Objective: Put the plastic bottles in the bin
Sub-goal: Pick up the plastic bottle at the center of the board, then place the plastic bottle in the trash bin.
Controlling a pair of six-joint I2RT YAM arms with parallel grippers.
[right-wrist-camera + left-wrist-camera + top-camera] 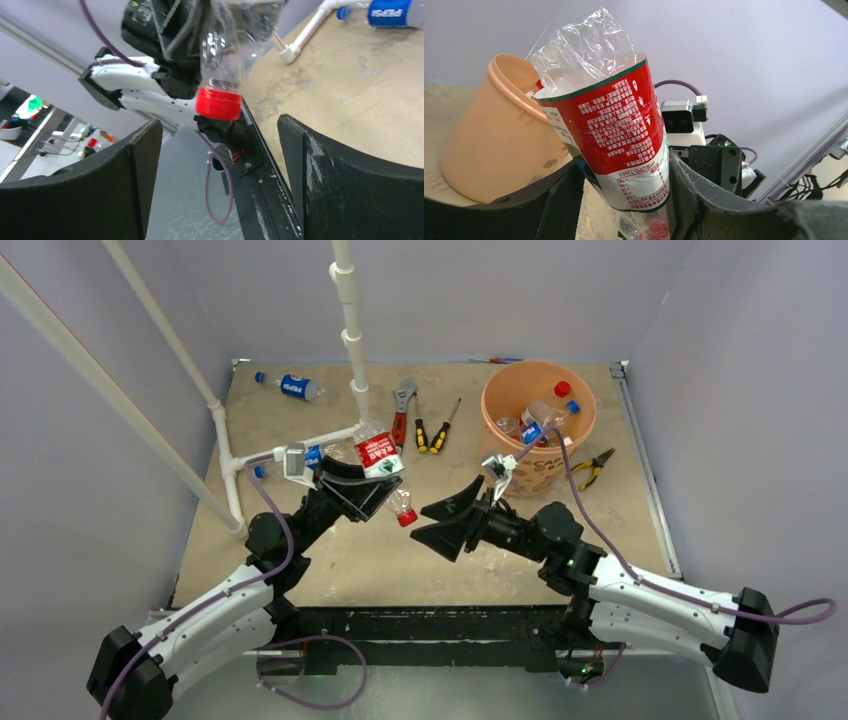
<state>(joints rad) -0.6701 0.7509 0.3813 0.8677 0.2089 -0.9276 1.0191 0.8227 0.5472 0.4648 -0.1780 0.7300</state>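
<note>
My left gripper [372, 490] is shut on a crumpled clear bottle with a red label [382, 462] and holds it above the table, red cap [407, 520] pointing at the right arm. In the left wrist view the bottle [619, 125] sits between both fingers. My right gripper [422, 521] is open and empty just right of the cap; in its wrist view the cap [218, 102] hangs ahead of the spread fingers [145, 165]. The orange bin [505, 390] stands at the back right with bottles [548, 418] inside. It also shows in the left wrist view [494, 140].
A Pepsi bottle [290, 386] lies at the back left, another [310, 454] by the white pipe frame [350, 330]. A red-handled wrench [402, 405] and screwdrivers [435, 430] lie mid-back. Pliers [592, 468] lie right of the bin.
</note>
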